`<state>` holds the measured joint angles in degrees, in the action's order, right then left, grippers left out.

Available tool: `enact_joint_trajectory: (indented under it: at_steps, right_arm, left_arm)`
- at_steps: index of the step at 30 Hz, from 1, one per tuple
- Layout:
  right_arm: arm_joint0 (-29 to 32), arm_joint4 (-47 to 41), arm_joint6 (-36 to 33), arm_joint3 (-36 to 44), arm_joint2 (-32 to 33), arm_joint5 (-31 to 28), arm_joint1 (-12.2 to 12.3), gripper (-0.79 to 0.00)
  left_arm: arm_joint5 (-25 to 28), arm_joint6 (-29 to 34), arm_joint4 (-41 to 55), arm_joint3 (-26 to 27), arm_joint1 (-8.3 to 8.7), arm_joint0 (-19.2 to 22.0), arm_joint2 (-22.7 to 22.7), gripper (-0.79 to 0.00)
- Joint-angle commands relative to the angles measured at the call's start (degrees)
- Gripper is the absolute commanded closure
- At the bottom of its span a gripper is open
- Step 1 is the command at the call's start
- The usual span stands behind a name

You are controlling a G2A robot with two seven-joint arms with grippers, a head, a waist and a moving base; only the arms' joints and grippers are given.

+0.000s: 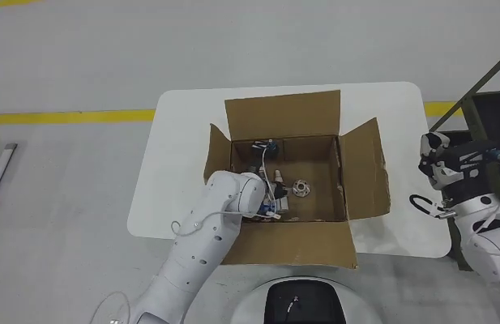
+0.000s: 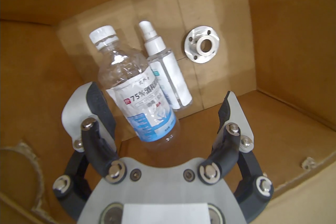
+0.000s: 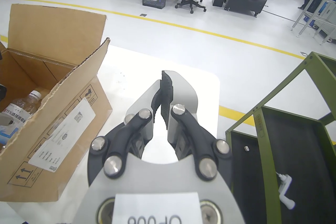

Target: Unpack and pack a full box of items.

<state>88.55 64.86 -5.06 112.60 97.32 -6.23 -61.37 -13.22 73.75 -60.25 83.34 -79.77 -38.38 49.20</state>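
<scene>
1. On the white worktop (image 1: 185, 162) stands a brown cardboard box (image 1: 363, 170) with all four flaps folded out.
2. Inside the box are three things: a clear plastic bottle with a white cap and a blue and white label (image 2: 141, 101), a small clear spray bottle with a white top (image 2: 168, 70), and a round silver metal ring with a big hole in the middle (image 2: 201, 44).
3. The two bottles are side by side, very close, with their tops pointing the same way. I cannot tell if they touch.
4. The metal ring lies flat on the box floor. It is just beside the top of the spray bottle but apart from it.
5. The left gripper (image 2: 160, 89) is down inside the box. It is wide open and has hold of nothing.
6. The bottom half of the big bottle sits between its fingers, closer to one finger (image 2: 99, 104) than the other. I cannot tell if that finger touches it.
7. The right gripper (image 3: 165, 78) is out to the right of the box, over a corner of the worktop. Its fingers are pressed together with nothing between them.
8. A green metal rack (image 3: 275, 130) stands next to the worktop, near the right gripper.
</scene>
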Motion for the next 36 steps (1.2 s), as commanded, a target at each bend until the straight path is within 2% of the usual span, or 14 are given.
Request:
enact_joint_trajectory:
  at_steps: [1,9,12,20,25,36]
  right_arm:
    - [-0.29,-0.75,-0.58,0.22,-0.14,-0.35,-0.07,0.0]
    - [-2.58,-2.36,-3.16,0.81,-0.59,-0.76,-0.28,0.0]
    - [-2.82,-2.63,-3.38,0.7,-0.95,-0.97,-0.38,0.0]
    - [-4.08,-10.19,-7.2,0.17,-0.07,-2.07,-0.61,0.0]
    - [-4.68,-8.82,-7.94,0.0,-0.29,-2.33,-0.62,0.0]
    - [-4.72,-7.12,-7.6,-0.15,-1.28,-2.31,-0.84,0.0]
  left_arm:
    - [-0.83,0.99,-0.36,-1.45,-0.35,0.71,-0.73,-0.785]
    - [-1.29,1.28,-2.17,-5.85,-1.36,2.41,-2.47,-0.785]
    - [-1.62,1.08,-1.3,-6.03,-1.51,2.41,-2.18,-0.785]
    - [-1.62,1.08,-1.3,-6.03,-1.51,2.41,-2.18,-0.785]
    - [-1.07,0.06,-3.32,-6.85,-1.36,1.97,-2.43,-0.785]
    - [-0.22,3.51,-9.47,-9.08,-2.09,3.41,-4.07,-0.785]
